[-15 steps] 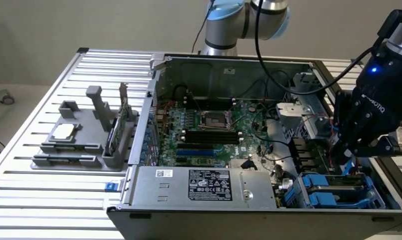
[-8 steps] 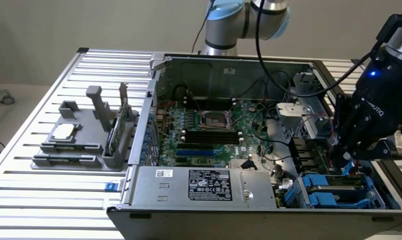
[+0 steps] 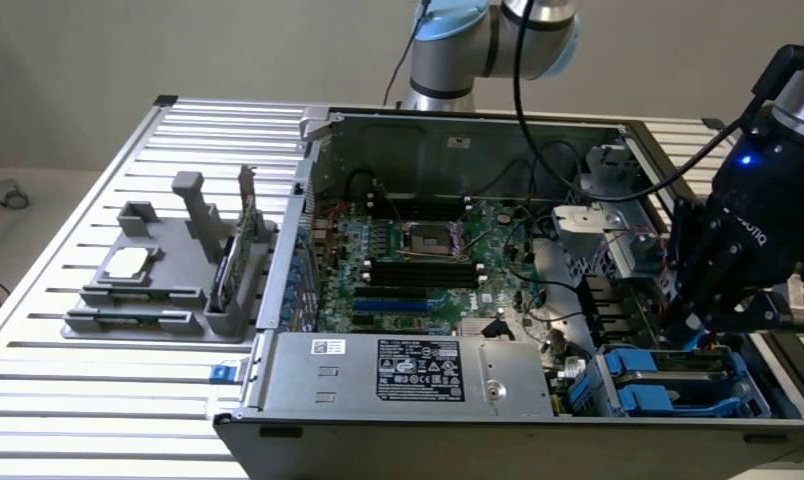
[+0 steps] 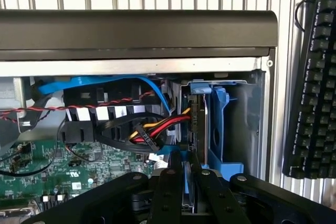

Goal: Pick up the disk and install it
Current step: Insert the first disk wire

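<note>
Pincer (image 4: pixel 186 182) pinches the disk (image 4: pixel 187 179) on edge, low over the blue bay (image 3: pixel 676 385) at the case's (image 3: pixel 416 425) near corner on the exterior view's right; best kept upright, rails lined with bay slot, clear of cables (image 4: pixel 149 129).

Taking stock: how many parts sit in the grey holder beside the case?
2: a silver chip lying far from the case, a green card upright nearest it; others may be hidden.
</note>
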Available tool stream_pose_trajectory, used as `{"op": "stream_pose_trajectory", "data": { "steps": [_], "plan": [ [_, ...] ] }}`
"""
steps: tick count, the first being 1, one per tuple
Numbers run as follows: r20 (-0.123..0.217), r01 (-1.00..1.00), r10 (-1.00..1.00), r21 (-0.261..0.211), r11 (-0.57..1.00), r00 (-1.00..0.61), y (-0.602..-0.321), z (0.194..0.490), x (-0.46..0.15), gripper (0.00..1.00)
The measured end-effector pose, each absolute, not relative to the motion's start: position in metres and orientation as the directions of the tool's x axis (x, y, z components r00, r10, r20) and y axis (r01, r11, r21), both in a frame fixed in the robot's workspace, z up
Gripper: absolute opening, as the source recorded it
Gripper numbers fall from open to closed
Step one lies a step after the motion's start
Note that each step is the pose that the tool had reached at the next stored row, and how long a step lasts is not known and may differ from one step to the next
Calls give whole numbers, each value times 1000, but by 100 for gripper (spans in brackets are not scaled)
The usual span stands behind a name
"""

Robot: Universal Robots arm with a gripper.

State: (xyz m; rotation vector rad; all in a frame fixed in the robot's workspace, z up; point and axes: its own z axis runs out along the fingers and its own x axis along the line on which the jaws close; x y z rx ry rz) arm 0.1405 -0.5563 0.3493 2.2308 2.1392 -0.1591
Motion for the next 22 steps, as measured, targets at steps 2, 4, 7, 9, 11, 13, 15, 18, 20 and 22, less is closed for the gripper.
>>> {"op": "stream_pose_trajectory", "data": {
  "steps": [2,4,7,9,11,13,15,18,20,22],
  "plan": [
    [-106,998,993,-37,-48,44,-558,348,141,16],
    [-106,998,993,-38,-53,48,-559,346,141,16],
    [-106,998,993,-38,-57,53,-560,344,142,16],
    [-106,998,993,-38,-60,55,-561,343,142,16],
    [-106,997,993,-38,-61,57,-561,343,143,16],
    [-107,997,993,-39,-62,58,-561,342,144,16],
    [-107,997,993,-39,-63,59,-562,342,144,16],
    [-106,997,992,-40,-65,61,-563,340,145,16],
    [-107,997,992,-40,-66,62,-564,339,145,16],
    [-107,997,992,-40,-68,63,-565,339,145,16]
  ]
}}
